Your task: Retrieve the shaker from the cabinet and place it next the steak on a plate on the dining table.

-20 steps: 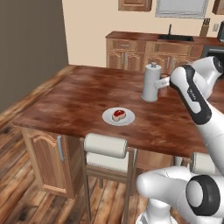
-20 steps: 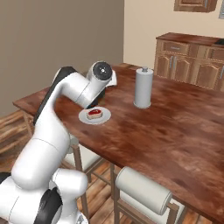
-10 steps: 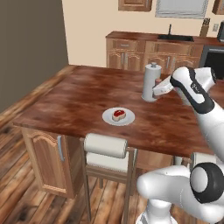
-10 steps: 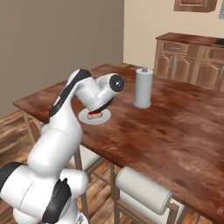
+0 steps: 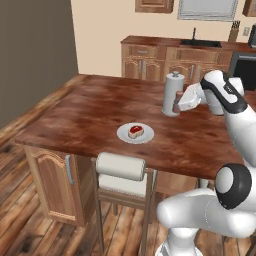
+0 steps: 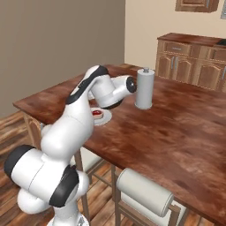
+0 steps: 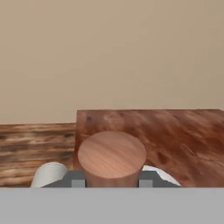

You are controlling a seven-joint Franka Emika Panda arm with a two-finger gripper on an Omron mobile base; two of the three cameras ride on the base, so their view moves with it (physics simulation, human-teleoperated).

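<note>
Shaker: one small brown wooden cylinder shaker (image 7: 112, 158), seen end-on in the hand view, clamped between the two dark finger tips (image 7: 77, 180).
Gripper: the white two-finger gripper (image 5: 183, 103) is up over the table, just beside the tall white cylinder; its fingers are narrow, closed on the shaker's sides.
Plate: one small round pale plate (image 5: 123, 135) lies flat on the table near the front edge; in the right base view the plate (image 6: 105, 117) is half hidden behind the arm.
Steak: one small red-brown lump of steak (image 5: 135, 131) with a pale edge sits in the middle of the plate; a red sliver of it (image 6: 97, 112) peeps past the arm.
Table: one large glossy reddish-brown dining table (image 5: 85, 110) with a lighter panelled base; its far edge (image 7: 148, 111) runs straight across only the right part of the hand view, with beige wall beyond it and plank floor to the left.
White cylinder: one tall white cylinder with a knob on top (image 5: 172, 93) stands upright, well apart from the plate; also seen at (image 6: 144, 88).
Chairs: in the left base view, one padded white-backed chair (image 5: 120, 168) is tucked under the front edge below the plate.
Open room: bare tabletop lies all round the plate, widest to its right.
</note>
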